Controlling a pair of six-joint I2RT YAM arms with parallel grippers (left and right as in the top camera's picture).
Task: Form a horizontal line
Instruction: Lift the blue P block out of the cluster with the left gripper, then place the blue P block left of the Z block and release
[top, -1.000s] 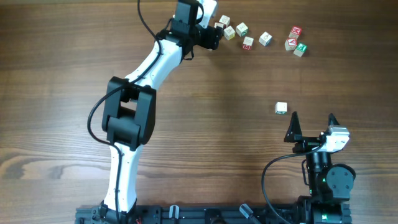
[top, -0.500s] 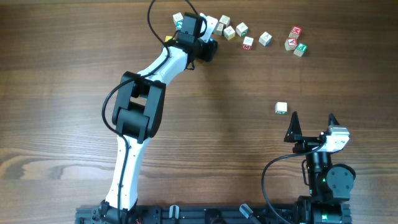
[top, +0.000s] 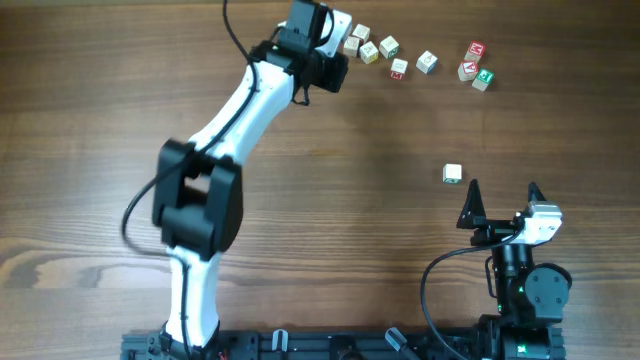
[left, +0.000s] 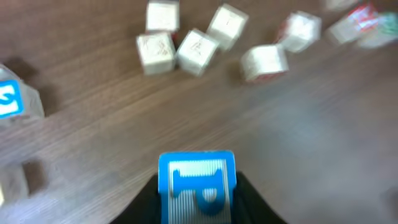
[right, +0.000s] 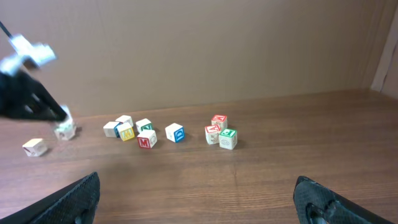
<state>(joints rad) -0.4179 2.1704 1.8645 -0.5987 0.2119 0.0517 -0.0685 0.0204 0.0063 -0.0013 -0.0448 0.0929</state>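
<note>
Roughly, the horizontal line (left: 177, 53) runs left-right.

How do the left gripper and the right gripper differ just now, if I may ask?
The left gripper is shut on a blue P cube; the right gripper is open and empty. The left gripper is stretched out to the scattered cubes; the right gripper sits back by its base. Both have two dark fingers.

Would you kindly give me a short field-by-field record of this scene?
left gripper: shut on the blue P cube
right gripper: open, holding nothing
scattered cubes: loose, uneven spread beside the left gripper
lone cube: apart, ahead of the right gripper
task status: nothing yet aligned in a straight row
</note>
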